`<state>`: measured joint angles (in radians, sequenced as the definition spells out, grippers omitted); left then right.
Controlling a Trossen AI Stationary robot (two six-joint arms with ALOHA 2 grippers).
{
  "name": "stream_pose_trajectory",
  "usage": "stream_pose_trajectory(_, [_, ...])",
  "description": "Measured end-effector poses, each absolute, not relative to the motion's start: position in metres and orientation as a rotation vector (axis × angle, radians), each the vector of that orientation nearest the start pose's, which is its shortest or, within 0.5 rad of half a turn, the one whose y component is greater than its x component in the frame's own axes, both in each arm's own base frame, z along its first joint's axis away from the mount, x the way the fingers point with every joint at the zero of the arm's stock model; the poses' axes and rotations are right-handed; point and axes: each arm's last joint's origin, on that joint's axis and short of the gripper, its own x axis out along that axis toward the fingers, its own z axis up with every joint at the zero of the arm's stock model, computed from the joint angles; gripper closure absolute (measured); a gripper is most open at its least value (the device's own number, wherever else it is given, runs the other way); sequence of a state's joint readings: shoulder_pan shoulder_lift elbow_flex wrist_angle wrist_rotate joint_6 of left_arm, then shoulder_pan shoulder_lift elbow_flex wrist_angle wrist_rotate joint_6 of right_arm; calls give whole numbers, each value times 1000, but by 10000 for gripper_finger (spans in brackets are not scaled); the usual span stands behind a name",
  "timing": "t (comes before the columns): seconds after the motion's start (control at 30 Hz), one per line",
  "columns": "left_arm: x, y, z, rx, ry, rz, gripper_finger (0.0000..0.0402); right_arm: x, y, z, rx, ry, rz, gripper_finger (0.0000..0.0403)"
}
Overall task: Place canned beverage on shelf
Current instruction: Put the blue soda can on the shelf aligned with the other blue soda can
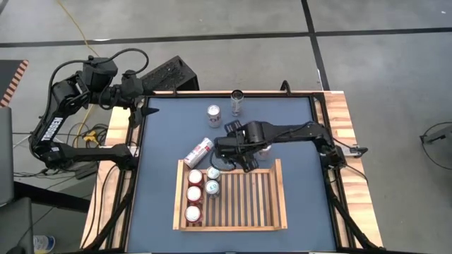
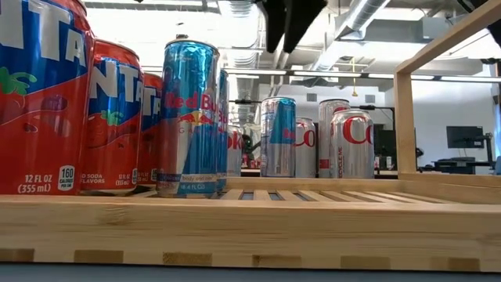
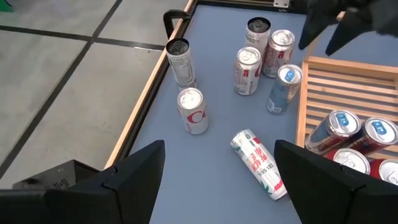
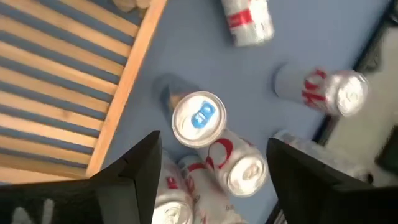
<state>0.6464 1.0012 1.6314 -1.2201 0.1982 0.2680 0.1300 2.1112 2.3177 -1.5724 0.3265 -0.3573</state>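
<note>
The blue tabletop (image 1: pixel 304 134) carries the shelf (image 1: pixel 279 204), a light-wood slatted tray lying flat toward its near edge. Five cans stand in the tray's left end: three red cans (image 1: pixel 193 195) in a column against the left rim and two blue Red Bull cans (image 1: pixel 212 180) just beside the upper ones – the rest of the slats are bare.

The right arm reaches in from the right side, and the right gripper (image 1: pixel 227 156) hangs just beyond the tray's far rim, fingers apart and holding nothing. Directly below it in the right wrist view stands a blue-topped can (image 4: pixel 198 118) on the tabletop, just outside the rim, with silver cola cans (image 4: pixel 239 167) touching or nearly touching it.

The left arm waits at the far left corner; the left gripper (image 3: pixel 217 180) has its fingers spread and empty.

Farther out, a white can (image 1: pixel 198 150) lies on its side near the tray's far left corner, a cola can (image 1: pixel 214 116) stands upright beyond it, and a slim dark-topped can (image 1: pixel 237 101) stands near the far edge
</note>
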Motion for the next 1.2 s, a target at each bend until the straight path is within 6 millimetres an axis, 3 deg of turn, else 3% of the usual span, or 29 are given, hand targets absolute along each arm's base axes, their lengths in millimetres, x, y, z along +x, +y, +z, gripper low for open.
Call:
stream_pose_trajectory(0.23, [99, 68, 465, 10, 599, 357, 111, 410, 25, 339, -580, 1347, 187, 147])
stream_pose_trajectory(0.57, [99, 68, 465, 19, 601, 354, 111, 414, 20, 298, -711, 1477, 365, 147])
stream_pose_trajectory(1.2, [98, 67, 463, 39, 622, 344, 111, 422, -8, 298, -641, 1416, 293, 147])
